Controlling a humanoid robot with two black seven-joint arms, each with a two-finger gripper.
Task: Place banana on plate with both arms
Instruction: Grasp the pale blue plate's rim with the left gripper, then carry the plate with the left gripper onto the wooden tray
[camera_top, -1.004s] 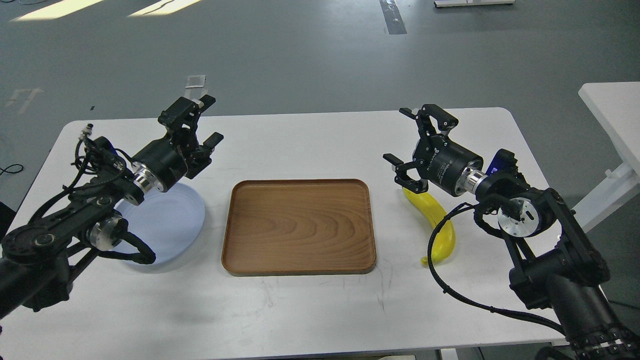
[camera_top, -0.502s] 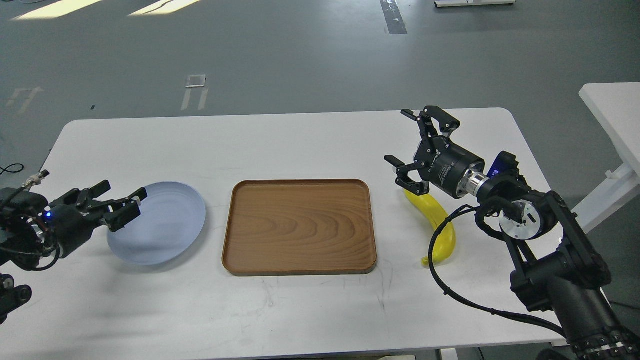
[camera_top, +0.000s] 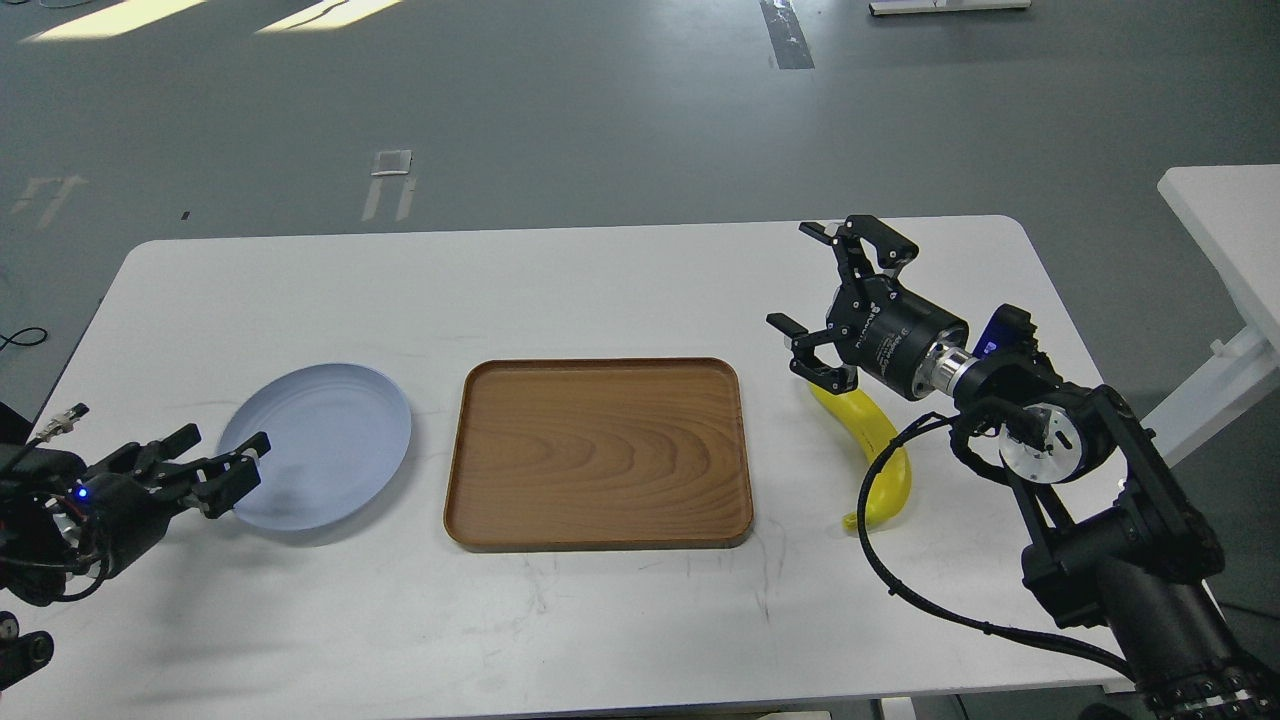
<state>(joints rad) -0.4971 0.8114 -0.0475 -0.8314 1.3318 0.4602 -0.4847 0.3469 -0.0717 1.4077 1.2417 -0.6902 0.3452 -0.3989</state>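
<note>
A banana (camera_top: 872, 447) lies on a white table (camera_top: 600, 290) near its right edge, curving from just under the right gripper (camera_top: 825, 300) toward the near edge, its dark tip closest to the camera. That gripper hangs above the fruit's far end with its fingers spread wide apart, holding nothing. A pale blue plate (camera_top: 320, 458) sits bare toward the left edge, with a brown wooden tray (camera_top: 598, 455) at the table's centre between plate and banana. The left gripper (camera_top: 215, 465) hovers low at the plate's near-left rim, fingers apart and gripping nothing; whether they touch the rim cannot be told.
</note>
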